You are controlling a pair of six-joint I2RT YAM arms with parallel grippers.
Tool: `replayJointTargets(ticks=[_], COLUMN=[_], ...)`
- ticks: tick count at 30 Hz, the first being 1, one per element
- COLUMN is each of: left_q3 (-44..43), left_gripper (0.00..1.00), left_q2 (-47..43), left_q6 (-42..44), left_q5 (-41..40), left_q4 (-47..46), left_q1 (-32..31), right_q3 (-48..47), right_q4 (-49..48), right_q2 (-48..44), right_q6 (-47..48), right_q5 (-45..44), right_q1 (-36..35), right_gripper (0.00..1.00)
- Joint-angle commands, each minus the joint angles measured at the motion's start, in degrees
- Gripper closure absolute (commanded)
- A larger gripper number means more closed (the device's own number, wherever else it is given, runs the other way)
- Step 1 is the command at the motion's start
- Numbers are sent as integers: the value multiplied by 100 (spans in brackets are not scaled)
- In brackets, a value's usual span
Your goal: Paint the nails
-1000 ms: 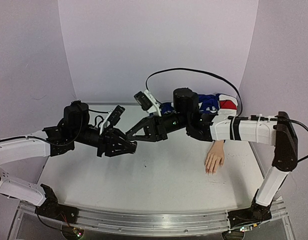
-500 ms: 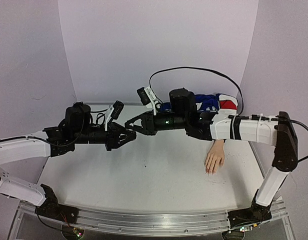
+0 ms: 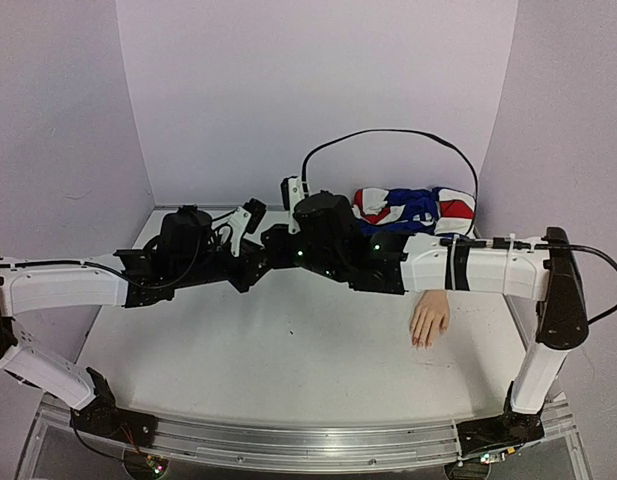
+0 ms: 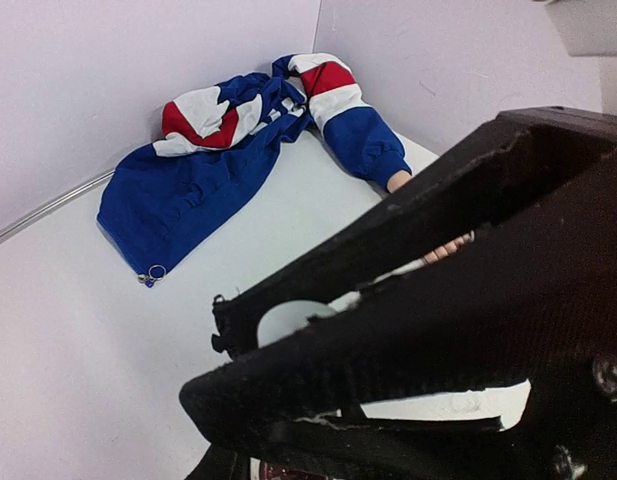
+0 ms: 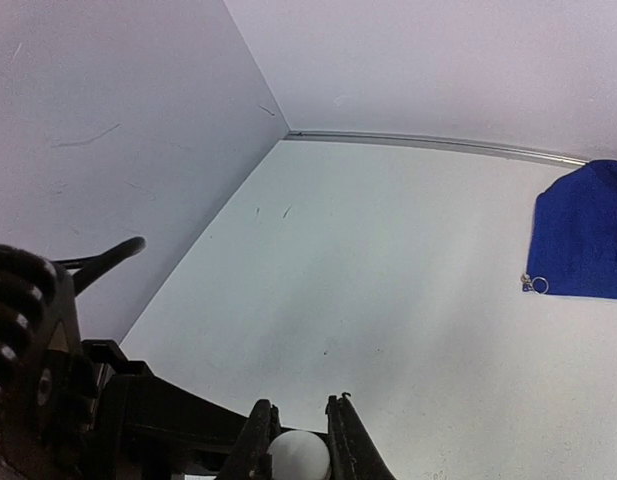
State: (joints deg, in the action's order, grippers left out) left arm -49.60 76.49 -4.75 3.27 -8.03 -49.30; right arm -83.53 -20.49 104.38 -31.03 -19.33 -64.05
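Observation:
The pale mannequin hand [image 3: 429, 320] lies palm down at the right of the table. Its nails [image 3: 420, 343] are too small to make out. A blue sleeve [image 3: 408, 208] covers its arm. My left gripper [image 3: 254, 264] and right gripper [image 3: 270, 250] meet above the table's middle. In the left wrist view my left gripper [image 4: 268, 445] is shut on the dark nail-polish bottle [image 4: 278, 472], mostly hidden. In the right wrist view my right gripper [image 5: 300, 440] is shut on the bottle's white cap [image 5: 300, 460]. The cap also shows in the left wrist view [image 4: 288, 318].
The blue, red and white jacket [image 4: 188, 170] lies bunched at the back right corner, with a zip pull [image 5: 533, 283] at its edge. Lilac walls close the table [image 3: 288, 350] on three sides. A black cable [image 3: 388, 135] arcs over the right arm.
My right arm has swung left and its gripper has closed on the white cap. My left gripper has risen and moved back to meet it.

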Motion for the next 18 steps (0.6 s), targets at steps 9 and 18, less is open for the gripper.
replayJointTargets(ticks=[9,18], left_q3=[516,299], left_gripper=[100,100], left_q2=[-605,-770], left_q6=[-68,-66], left_q5=[2256,4994], left_q4=[-313,-313], left_q1=[368,368], right_q3=[449,431], right_q4=[-242,-459], right_q2=[-988,-768], right_q6=[1211,1478], right_q5=[5249,7780], right_q1=[1185,1255], right_gripper=[9,22])
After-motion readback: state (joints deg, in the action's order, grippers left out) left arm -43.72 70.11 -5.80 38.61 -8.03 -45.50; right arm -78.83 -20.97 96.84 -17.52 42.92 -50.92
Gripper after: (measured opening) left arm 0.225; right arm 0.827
